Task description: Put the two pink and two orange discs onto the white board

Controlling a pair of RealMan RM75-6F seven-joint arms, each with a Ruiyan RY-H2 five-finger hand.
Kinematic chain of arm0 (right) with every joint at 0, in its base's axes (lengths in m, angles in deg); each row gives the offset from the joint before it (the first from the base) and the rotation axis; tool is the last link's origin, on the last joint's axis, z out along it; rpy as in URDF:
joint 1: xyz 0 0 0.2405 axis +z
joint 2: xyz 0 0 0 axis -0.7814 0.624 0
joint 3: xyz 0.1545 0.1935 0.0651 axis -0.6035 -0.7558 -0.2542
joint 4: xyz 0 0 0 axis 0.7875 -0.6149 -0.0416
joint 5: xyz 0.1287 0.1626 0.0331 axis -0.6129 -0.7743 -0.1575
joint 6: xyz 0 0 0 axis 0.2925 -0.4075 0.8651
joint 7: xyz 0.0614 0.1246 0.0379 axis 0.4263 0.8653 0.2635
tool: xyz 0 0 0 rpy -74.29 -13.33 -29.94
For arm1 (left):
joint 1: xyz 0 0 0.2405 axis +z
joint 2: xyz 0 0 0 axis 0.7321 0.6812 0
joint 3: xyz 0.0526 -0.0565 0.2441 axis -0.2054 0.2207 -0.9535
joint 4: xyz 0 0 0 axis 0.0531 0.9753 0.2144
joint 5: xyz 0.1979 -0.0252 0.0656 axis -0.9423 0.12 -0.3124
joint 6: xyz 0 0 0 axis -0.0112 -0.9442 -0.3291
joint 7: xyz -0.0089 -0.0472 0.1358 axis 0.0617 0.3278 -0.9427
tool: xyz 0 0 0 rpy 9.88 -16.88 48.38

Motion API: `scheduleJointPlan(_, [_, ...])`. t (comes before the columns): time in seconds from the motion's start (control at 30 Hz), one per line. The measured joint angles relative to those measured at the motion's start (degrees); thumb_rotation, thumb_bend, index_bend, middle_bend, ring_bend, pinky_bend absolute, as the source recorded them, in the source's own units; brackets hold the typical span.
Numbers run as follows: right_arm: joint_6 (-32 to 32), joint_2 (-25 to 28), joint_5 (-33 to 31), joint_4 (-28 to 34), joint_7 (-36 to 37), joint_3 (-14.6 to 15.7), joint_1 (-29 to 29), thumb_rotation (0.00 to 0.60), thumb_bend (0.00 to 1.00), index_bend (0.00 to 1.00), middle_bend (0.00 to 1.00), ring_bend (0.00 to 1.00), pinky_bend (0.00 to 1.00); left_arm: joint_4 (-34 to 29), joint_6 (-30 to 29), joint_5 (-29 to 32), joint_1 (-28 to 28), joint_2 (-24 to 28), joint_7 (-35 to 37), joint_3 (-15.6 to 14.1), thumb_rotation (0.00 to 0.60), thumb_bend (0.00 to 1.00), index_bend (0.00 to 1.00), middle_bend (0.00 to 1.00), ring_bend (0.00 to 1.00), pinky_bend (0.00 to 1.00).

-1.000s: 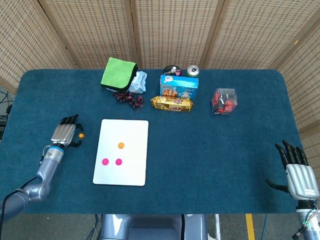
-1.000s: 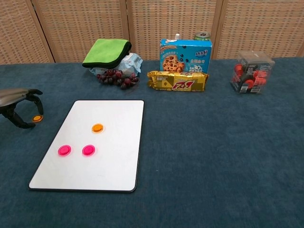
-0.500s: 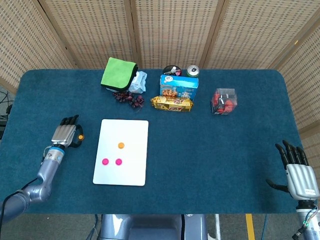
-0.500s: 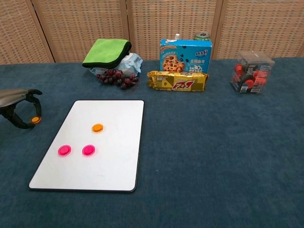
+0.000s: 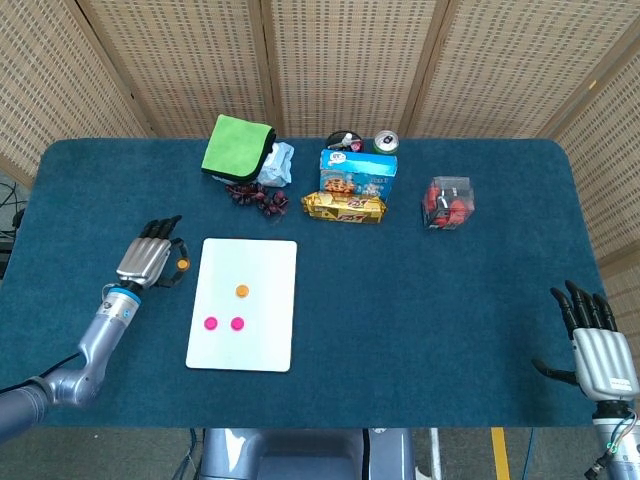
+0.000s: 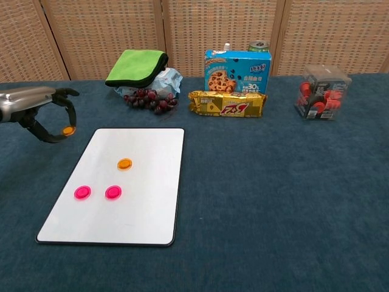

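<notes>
On the blue cookie box (image 6: pixel 237 72) at the back of the desk (image 5: pixel 430 300) I can read "30%" by a picture of a cookie, and the gold snack packet (image 6: pixel 227 103) lying in front of it carries red lettering too small for me to make out; the green can (image 6: pixel 258 45) behind the box shows only its top. My left hand (image 5: pixel 153 263) is off the left edge of the white board (image 6: pixel 130 207), raised above the cloth, and it pinches an orange disc (image 6: pixel 68 130) between thumb and fingertip — the disc sits just outside the board's upper left corner. On the board lie the other orange disc (image 6: pixel 124 163) and, nearer me, two pink discs (image 6: pixel 97 193) side by side, all in its left half, so its right half and near end are bare. My right hand (image 5: pixel 597 343) is held above the desk's right front edge, fingers spread and holding nothing. A green cloth (image 6: pixel 137 66), a bunch of dark grapes (image 6: pixel 150 100) and a clear box of red items (image 6: pixel 321 91) line the far side — a wide stretch of blue cloth lies open between the board and my right hand.
</notes>
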Motion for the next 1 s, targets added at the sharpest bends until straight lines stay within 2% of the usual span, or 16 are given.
scheduleJointPlan(0.1, [0.0, 0.0, 0.0, 0.0, 0.1, 0.0, 0.0, 0.600, 0.00, 0.00, 0.00, 0.00, 0.00, -2.9, 0.0, -0.6, -0.9, 0.2, -1.5, -0.3, 0.600, 0.36, 0.56, 0.00, 0.00, 0.00])
scheduleJointPlan(0.33, [0.4, 0.2, -0.2, 0.0, 0.3, 0.0, 0.1, 0.600, 0.00, 0.00, 0.00, 0.00, 0.00, -4.4, 0.8, 0.6, -2.3, -1.4, -4.7, -1.1, 0.600, 0.36, 0.56, 0.00, 0.00, 0.00])
scheduleJointPlan(0.67, [0.6, 0.3, -0.3, 0.2, 0.5, 0.0, 0.1, 0.600, 0.00, 0.00, 0.00, 0.00, 0.00, -1.9, 1.2, 3.1, -2.5, -3.8, -6.3, -2.6, 0.600, 0.36, 0.56, 0.00, 0.00, 0.00])
scheduleJointPlan(1.0, [0.7, 0.4, -0.3, 0.2, 0.5, 0.1, 0.2, 0.600, 0.00, 0.00, 0.00, 0.00, 0.00, 0.3, 1.2, 3.9, -2.7, -5.7, -6.1, -2.9, 0.600, 0.36, 0.56, 0.00, 0.00, 0.00])
